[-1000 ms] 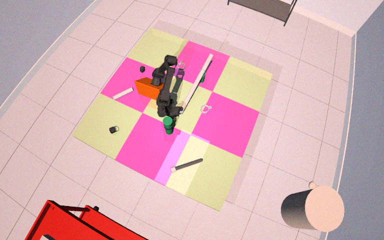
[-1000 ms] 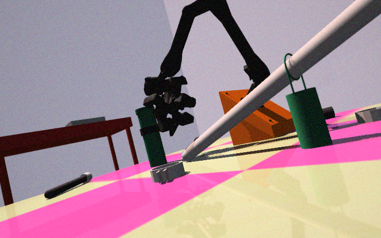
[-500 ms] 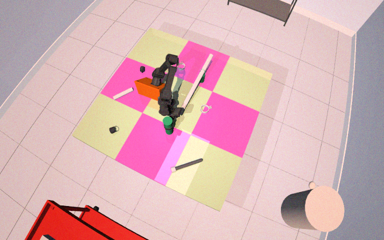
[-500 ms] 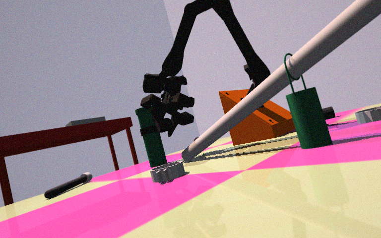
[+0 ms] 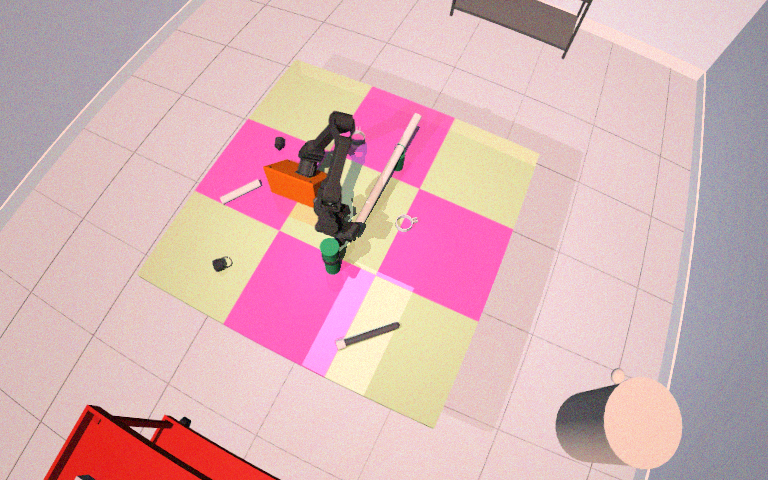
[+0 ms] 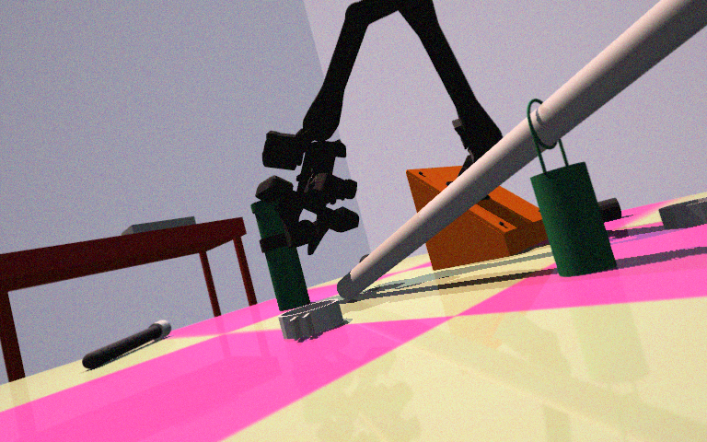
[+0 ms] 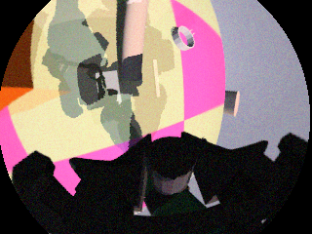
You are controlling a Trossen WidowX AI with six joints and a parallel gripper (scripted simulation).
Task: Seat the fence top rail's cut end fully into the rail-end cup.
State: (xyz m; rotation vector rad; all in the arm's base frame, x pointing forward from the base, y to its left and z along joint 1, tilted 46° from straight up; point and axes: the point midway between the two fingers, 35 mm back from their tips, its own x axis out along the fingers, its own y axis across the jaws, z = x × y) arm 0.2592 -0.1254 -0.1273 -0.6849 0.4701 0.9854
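My gripper [image 5: 348, 237] [image 6: 307, 234] [image 7: 166, 136] is shut on the dark rail-end cup [image 7: 169, 184], whose mouth shows between the fingers in the wrist view. The cup is beside the big green post [image 5: 333, 266] [image 6: 291, 284] [image 7: 176, 208]. The dark brace band [image 6: 272, 242] is around the post below its cap [image 6: 260, 207]. The long pale rail [image 5: 385, 178] [image 6: 443, 214] [image 7: 136, 29] slants down through the loop [image 6: 528, 121] of the short green post [image 5: 399, 163] [image 6: 573, 224]. Its dark cut end [image 6: 347, 286] [image 7: 132, 69] is outside the cup, low near the mat. The cup's contact with my fingers is partly hidden.
A pale ring clamp [image 5: 397, 226] [image 6: 312, 321] lies beyond the rail end. An orange box [image 5: 291, 183] [image 6: 466, 242] is at the arm's base. A dark rod [image 5: 370, 335] [image 6: 124, 345] and a short white bar [image 5: 240, 192] lie on the mat [image 5: 447, 350].
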